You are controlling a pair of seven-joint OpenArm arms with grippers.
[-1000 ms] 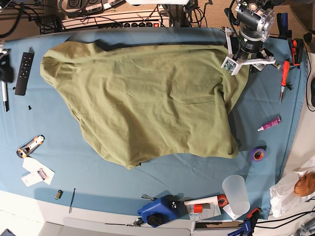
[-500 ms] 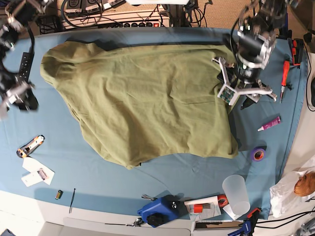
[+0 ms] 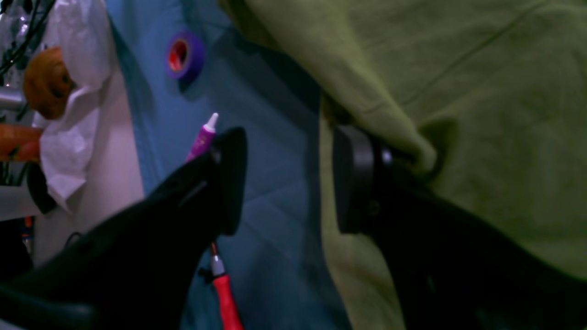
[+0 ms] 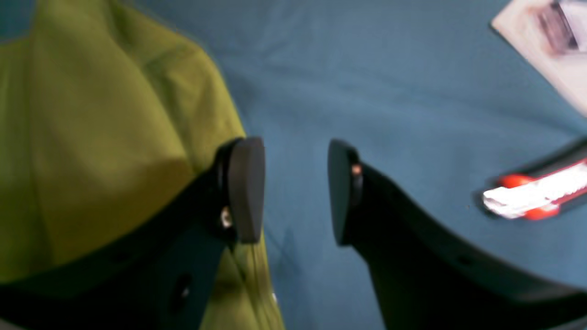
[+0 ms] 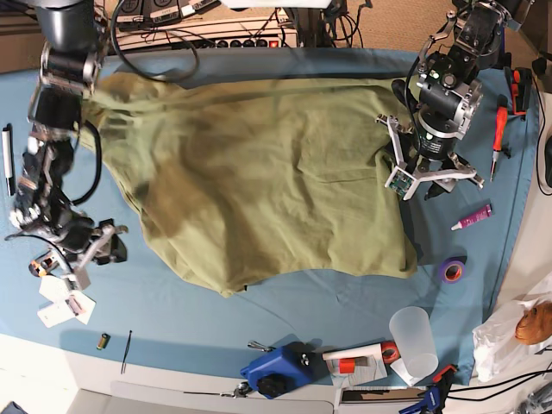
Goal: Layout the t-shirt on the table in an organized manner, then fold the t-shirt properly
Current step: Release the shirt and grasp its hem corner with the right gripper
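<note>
Hovering released at opposite edges of the t-shirt (image 5: 267, 172) on the table (image 5: 345, 293): left claw (image 3: 286, 183), right claw (image 4: 296, 192), both grasping nothing.

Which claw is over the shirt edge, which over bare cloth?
The left claw straddles the t-shirt edge, one finger over fabric. The right claw hangs open over bare table, shirt just beside it.
</note>
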